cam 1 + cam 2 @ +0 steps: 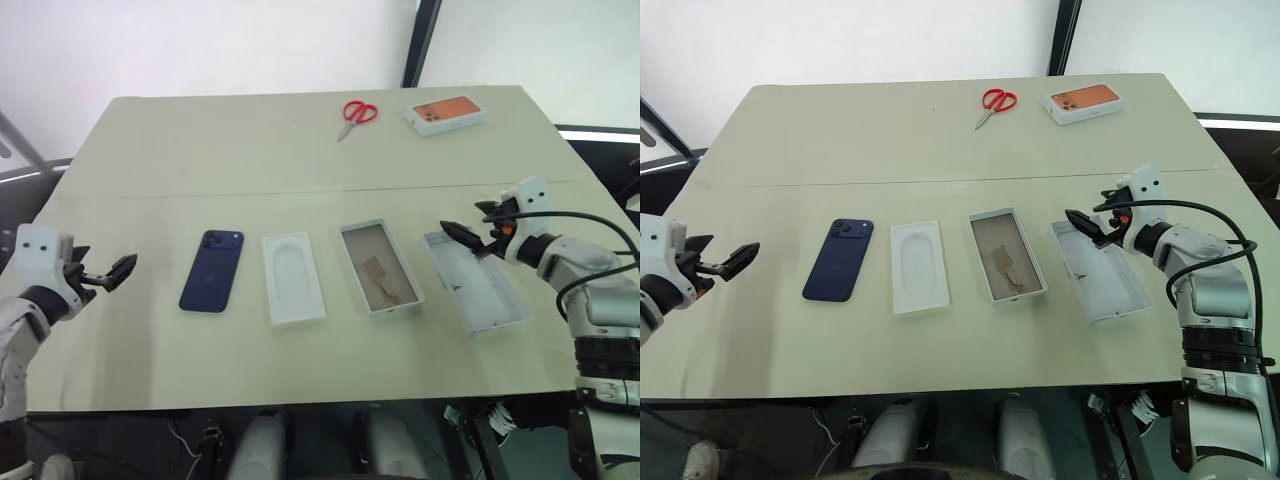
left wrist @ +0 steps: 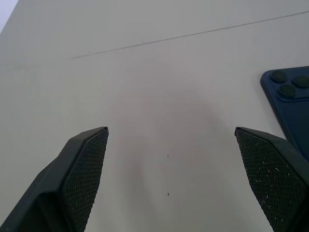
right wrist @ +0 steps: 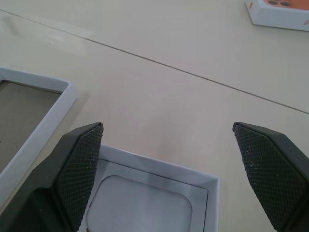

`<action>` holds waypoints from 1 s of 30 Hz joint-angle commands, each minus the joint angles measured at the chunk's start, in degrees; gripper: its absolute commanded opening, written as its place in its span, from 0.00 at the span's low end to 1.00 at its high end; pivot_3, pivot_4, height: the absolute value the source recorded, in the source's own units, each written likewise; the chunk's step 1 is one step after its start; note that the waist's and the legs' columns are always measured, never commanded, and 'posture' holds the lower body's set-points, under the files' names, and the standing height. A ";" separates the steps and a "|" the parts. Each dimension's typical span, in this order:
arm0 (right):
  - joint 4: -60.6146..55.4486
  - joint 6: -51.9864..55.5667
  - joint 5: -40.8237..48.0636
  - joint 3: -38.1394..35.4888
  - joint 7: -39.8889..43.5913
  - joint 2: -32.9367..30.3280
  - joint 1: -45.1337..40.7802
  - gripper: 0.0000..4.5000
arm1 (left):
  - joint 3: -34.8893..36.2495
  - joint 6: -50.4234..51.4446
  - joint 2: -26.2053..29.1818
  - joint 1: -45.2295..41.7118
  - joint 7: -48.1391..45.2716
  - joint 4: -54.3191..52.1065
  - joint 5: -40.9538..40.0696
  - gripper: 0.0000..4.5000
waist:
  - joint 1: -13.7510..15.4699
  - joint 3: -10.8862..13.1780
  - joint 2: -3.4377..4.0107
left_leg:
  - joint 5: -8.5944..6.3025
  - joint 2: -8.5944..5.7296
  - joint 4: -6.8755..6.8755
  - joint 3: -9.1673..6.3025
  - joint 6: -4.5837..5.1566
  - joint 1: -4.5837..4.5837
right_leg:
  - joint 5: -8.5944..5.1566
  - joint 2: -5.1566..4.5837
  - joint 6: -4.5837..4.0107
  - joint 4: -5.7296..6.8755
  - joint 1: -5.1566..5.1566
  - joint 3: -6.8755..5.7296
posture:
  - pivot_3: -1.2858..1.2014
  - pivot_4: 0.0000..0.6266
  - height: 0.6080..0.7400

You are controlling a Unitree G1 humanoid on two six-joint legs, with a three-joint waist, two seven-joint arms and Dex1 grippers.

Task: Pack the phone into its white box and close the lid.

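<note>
On table (image 1: 150, 330), phone (image 1: 211, 271) lies back-up, long axis front-to-back, camera end far. Left gripper (image 1: 118, 270) and right gripper (image 1: 462, 238) both spread, empty.

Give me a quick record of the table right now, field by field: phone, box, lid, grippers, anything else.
phone: face down, left of the insert, untouched
insert: between phone and box
box: open, no phone in it
lid: inside up, right of the box
left gripper: open, left of the phone
right gripper: open, above the lid's far end
far side: scissors, orange-print box
</note>
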 commanded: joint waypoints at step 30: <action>-23.01 0.92 0.31 13.26 1.70 4.80 -0.23 1.00 | -14.53 23.26 -14.90 -12.69 9.09 -19.41 -15.86 0.99 | -0.01 -0.01 -0.01 | 0.00 -0.01 0.07 -0.04 0.00 -0.03 | 0.00 0.03 0.00 0.02 0.00 0.00 | 0.52 0.24 1.00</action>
